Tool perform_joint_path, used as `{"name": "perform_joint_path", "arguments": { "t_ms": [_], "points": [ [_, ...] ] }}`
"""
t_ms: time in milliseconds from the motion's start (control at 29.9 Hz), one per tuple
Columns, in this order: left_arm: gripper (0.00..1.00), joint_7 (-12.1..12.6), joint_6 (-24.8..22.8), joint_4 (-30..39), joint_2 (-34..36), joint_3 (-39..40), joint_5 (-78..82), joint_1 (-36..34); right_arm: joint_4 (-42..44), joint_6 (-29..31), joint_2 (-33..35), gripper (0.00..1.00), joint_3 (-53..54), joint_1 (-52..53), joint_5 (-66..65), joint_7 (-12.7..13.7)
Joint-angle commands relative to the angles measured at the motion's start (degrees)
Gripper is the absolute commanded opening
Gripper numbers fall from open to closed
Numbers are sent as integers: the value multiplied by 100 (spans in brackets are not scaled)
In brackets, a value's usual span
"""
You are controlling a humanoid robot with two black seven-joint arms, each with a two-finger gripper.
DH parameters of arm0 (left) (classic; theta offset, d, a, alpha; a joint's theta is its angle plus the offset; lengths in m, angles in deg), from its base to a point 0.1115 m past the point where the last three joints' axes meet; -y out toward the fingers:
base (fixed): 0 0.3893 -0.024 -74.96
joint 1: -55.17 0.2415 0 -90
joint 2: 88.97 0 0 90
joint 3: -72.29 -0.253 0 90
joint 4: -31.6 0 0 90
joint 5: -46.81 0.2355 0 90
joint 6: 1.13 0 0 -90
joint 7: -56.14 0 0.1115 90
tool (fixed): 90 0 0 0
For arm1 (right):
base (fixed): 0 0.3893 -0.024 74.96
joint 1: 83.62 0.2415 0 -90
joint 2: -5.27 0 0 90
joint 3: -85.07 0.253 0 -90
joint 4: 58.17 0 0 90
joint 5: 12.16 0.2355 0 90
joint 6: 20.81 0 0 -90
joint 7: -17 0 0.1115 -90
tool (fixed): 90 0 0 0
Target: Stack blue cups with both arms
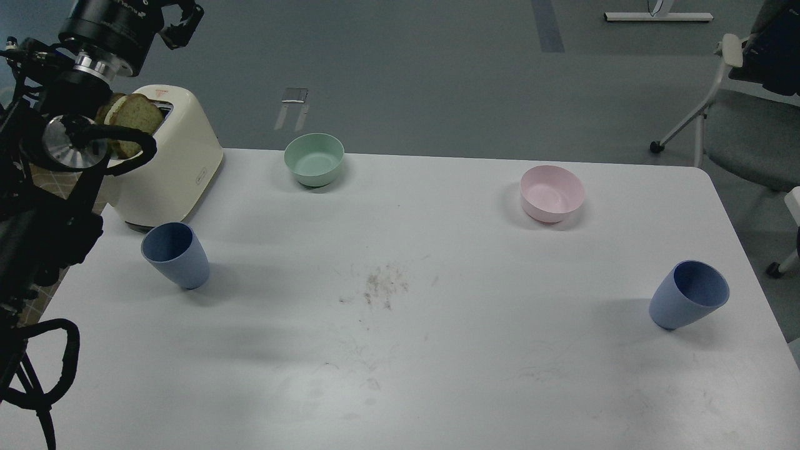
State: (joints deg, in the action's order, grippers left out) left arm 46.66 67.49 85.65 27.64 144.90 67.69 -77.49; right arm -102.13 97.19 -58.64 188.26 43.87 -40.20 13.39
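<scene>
Writing first: toaster (167, 164) has a small red mark near its slot and a small logo low on its side, both too small to read; black housing at top left carries white lettering, too blurred to make out. Left arm (59, 134) comes in along left edge, rising from near-left corner up to far-left, w/ silver joint rings and black cables looped beside it; it stands over the table's left edge, in front of the toaster. Left gripper (178, 22) is at the very top of view, dark and partly cut off by the frame; can't tell if fingers are spread or closed, nothing seen in them. Right arm and its gripper not in view. Blue cups: left blue cup (175, 255) stands upright on white table (400, 375), near-left, just in front of toaster, close to the arm but apart from it. Right blue cup (689, 295) upright near right edge, well apart from the other. Both unstacked, mouths up. Green bowl (314, 159) at far edge, left of centre; pink bowl (552, 193) far-right. Toast slices (128, 119) stick up from toaster, partly behind arm. Smudges (381, 287) mid-table. Grey chair (744, 119) on floor, far right.
</scene>
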Motion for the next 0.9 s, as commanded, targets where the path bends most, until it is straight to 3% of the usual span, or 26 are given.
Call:
{"name": "perform_joint_path", "arguments": {
  "t_ms": [0, 234, 568, 735, 869],
  "points": [
    [98, -2, -322, 9, 107, 7, 381, -23, -7, 0, 2, 100, 0, -31, 0, 8],
    [97, -116, -261, 720, 546, 7, 1312, 486, -51, 0, 63, 100, 158, -198, 9, -27],
    [97, -134, -252, 3522, 1618, -195, 4719, 2558, -113, 0, 37, 100, 263, -488, 9, -35],
    [95, -177, -234, 3657, 1952, -177, 6082, 2868, -113, 0, 28, 100, 264, -506, 9, -35],
    [91, -475, -130, 3657, 2426, -186, 7338, 3192, -122, 0, 19, 100, 272, -506, 9, -88]
  ]
}}
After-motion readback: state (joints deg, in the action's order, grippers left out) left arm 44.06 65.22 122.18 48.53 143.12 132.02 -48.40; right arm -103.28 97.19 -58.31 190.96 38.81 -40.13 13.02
